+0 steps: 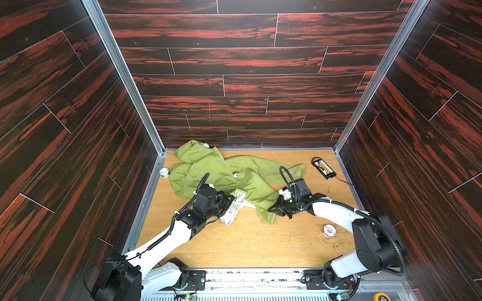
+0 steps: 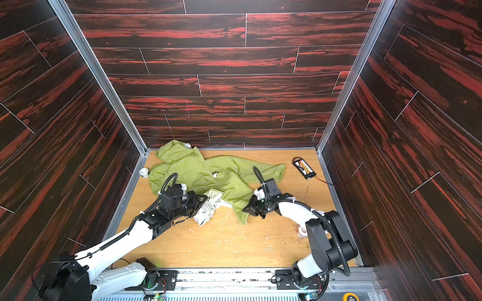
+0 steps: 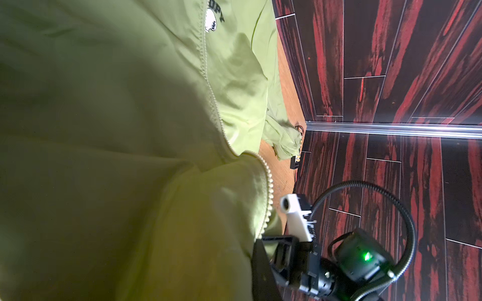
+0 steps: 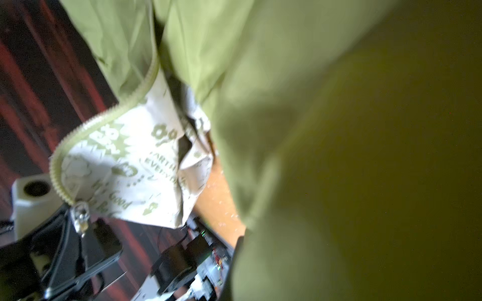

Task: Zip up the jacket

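The jacket (image 1: pixel 208 172) lies crumpled on the far left part of the table (image 1: pixel 247 242), with its hood at the table's back edge and its hem toward the table's middle. The front is open at the hem, where the white printed lining (image 1: pixel 233 208) is turned out. The zip (image 3: pixel 208 86) is not joined at the bottom, and its two toothed edges part well above the hem. The slider (image 4: pixel 81 217) sits at the bottom end of one edge, right at the left gripper (image 1: pixel 230 203). That gripper is closed tight on that hem corner, near the table's middle. The right gripper (image 1: pixel 271 208), also pinched closed, has the other front edge by its lower end, and the bare teeth run down to its fingers. A stretch of cloth and lining separates the two corners. This looks like the start of the job: bringing the two bottom ends together. The next move likely calls for carrying the free end across, lining it up squarely with the slider's mouth and seating it fully, with the cloth kept taut and the lining out of the way. A black pack (image 1: pixel 323 168) lies at the table's far right and a tape roll (image 1: pixel 329 230) at its right edge, both well clear.
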You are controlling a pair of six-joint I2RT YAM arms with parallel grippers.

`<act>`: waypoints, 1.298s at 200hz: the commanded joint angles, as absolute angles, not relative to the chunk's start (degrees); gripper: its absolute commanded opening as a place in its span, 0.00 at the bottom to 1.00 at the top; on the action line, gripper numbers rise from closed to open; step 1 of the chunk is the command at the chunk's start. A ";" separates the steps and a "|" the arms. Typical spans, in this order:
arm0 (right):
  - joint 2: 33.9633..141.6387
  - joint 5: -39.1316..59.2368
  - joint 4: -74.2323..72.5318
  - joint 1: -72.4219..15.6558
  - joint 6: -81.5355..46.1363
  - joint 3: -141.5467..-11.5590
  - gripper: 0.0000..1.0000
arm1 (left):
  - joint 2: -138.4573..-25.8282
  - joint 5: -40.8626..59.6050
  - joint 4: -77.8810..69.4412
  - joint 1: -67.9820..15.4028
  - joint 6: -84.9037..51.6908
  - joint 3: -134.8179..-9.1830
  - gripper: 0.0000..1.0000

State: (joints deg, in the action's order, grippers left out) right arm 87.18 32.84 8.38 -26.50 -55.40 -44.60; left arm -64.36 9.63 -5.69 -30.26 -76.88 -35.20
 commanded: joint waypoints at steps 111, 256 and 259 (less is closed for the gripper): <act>90.53 31.20 7.99 -28.33 -52.54 -39.37 0.50 | -67.04 10.87 -9.49 -29.97 -76.73 -36.27 0.00; 94.83 28.83 16.18 -37.08 -46.74 -44.87 0.33 | -64.65 10.26 -10.88 -30.23 -78.40 -33.09 0.00; 94.90 28.83 16.10 -37.21 -46.76 -44.95 0.33 | -64.49 10.15 -10.75 -30.23 -78.40 -32.95 0.00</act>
State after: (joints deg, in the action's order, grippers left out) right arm 92.95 28.88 14.63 -36.05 -47.75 -43.38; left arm -66.74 10.92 -9.96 -30.26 -77.87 -34.22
